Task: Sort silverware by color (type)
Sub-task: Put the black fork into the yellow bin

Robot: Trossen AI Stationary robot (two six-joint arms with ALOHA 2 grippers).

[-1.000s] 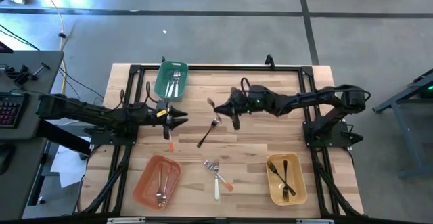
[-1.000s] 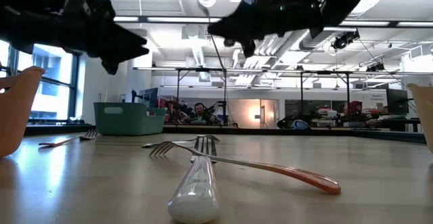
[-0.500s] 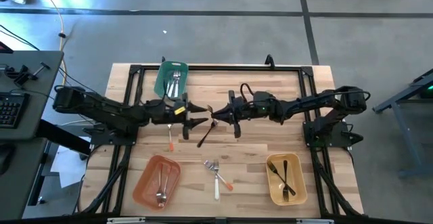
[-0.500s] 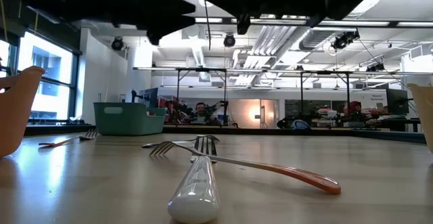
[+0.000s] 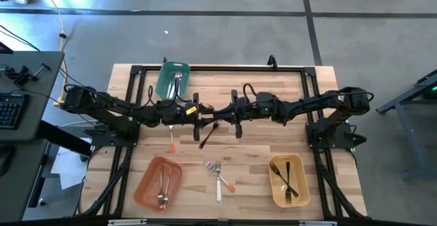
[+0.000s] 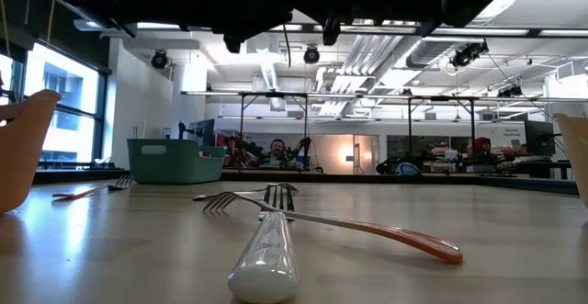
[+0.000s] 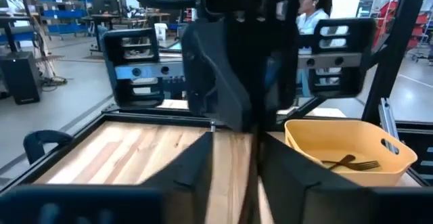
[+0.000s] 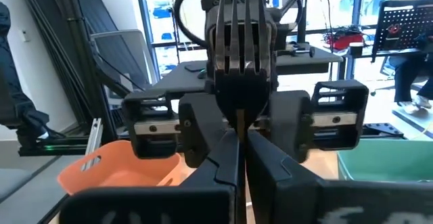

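The left claw (image 5: pixel 200 111) has moved in from the surface's left side and now meets our right claw (image 5: pixel 220 112) above the middle. The right claw stays clamped on the black plastic fork (image 8: pixel 238 31). We cannot tell whether the left fingers grip it yet; this looks like a handover.

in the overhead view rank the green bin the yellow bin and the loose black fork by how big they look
1. Yellow bin: looks biggest.
2. Green bin: looks smaller.
3. Black fork: clearly smallest.
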